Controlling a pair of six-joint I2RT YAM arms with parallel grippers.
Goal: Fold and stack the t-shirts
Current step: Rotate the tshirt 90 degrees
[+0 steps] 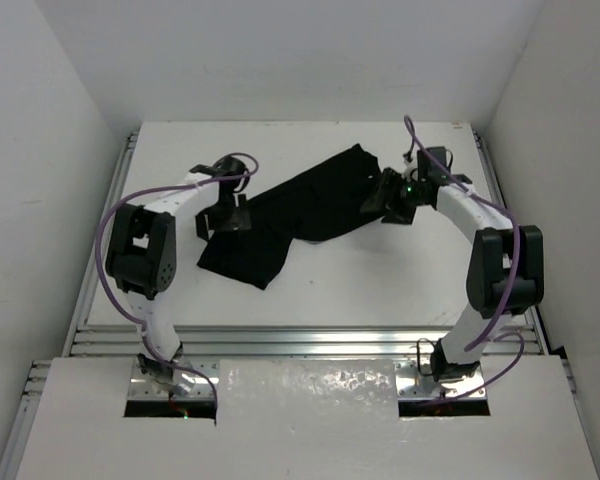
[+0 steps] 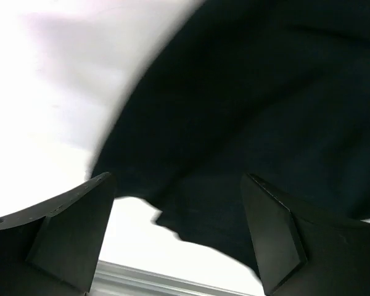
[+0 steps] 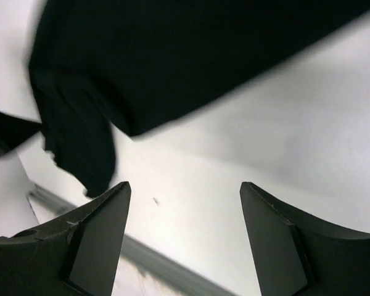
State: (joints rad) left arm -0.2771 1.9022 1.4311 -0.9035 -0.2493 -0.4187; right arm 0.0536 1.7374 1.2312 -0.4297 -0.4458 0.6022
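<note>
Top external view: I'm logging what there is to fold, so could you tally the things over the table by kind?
plain black soft-cloth t-shirt: 1
black two-finger robot hands: 2 (left hand, right hand, both open)
Total: 3

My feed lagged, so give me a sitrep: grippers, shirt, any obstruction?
Left gripper open, over shirt edge. Right gripper open, empty, beside shirt's right end. Shirt rumpled on table, not folded. No obstruction seen.
</note>
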